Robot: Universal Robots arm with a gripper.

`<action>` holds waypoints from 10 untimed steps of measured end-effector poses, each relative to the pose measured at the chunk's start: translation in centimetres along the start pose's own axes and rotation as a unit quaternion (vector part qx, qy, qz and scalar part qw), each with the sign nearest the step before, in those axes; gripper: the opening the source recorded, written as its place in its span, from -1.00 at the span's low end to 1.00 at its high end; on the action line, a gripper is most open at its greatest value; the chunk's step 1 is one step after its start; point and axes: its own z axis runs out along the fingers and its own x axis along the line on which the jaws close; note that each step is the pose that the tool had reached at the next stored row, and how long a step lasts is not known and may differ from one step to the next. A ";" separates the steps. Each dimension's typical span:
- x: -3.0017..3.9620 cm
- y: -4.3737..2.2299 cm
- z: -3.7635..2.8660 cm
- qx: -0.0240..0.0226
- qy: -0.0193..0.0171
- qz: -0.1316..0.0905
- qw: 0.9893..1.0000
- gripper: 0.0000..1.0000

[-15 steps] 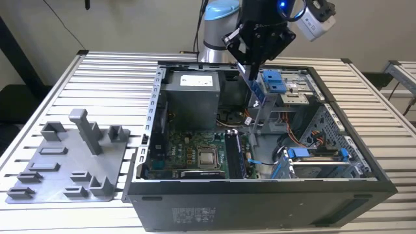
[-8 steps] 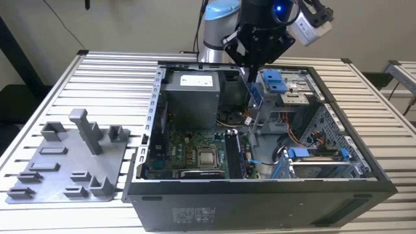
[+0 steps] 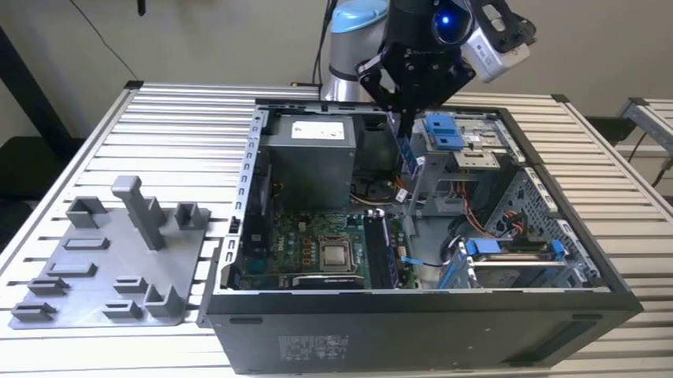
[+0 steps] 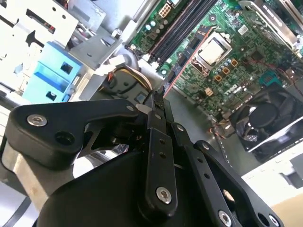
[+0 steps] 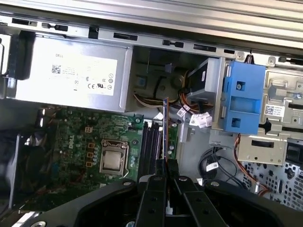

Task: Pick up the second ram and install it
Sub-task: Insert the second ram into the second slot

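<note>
My gripper [image 3: 406, 118] hangs over the back of the open computer case [image 3: 421, 315], shut on the second ram [image 3: 406, 153], a slim dark stick held on edge and pointing down. In the first wrist view the stick shows edge-on as a thin line: the second ram [image 5: 164, 127] runs out from between my gripper's [image 5: 165, 166] fingers, above the black memory slots [image 5: 151, 139] beside the processor [image 5: 112, 161]. In the second wrist view the second ram [image 4: 187, 61] points toward the memory slots [image 4: 184, 26], well above the board and not touching it.
A grey holder tray [image 3: 63, 272] with upright blocks lies on the slatted table at the exterior view's left. Inside the case are the power supply [image 3: 310, 150], blue drive brackets [image 3: 442, 130], loose cables [image 5: 189, 111] and a fan [image 4: 265, 118].
</note>
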 end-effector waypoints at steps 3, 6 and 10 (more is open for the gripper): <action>0.01 -0.02 0.14 0.003 0.003 0.012 1.000 -0.74; 0.01 -0.02 0.28 0.007 0.004 0.023 1.000 -0.74; 0.03 -0.04 0.51 0.013 0.004 0.036 0.999 -0.74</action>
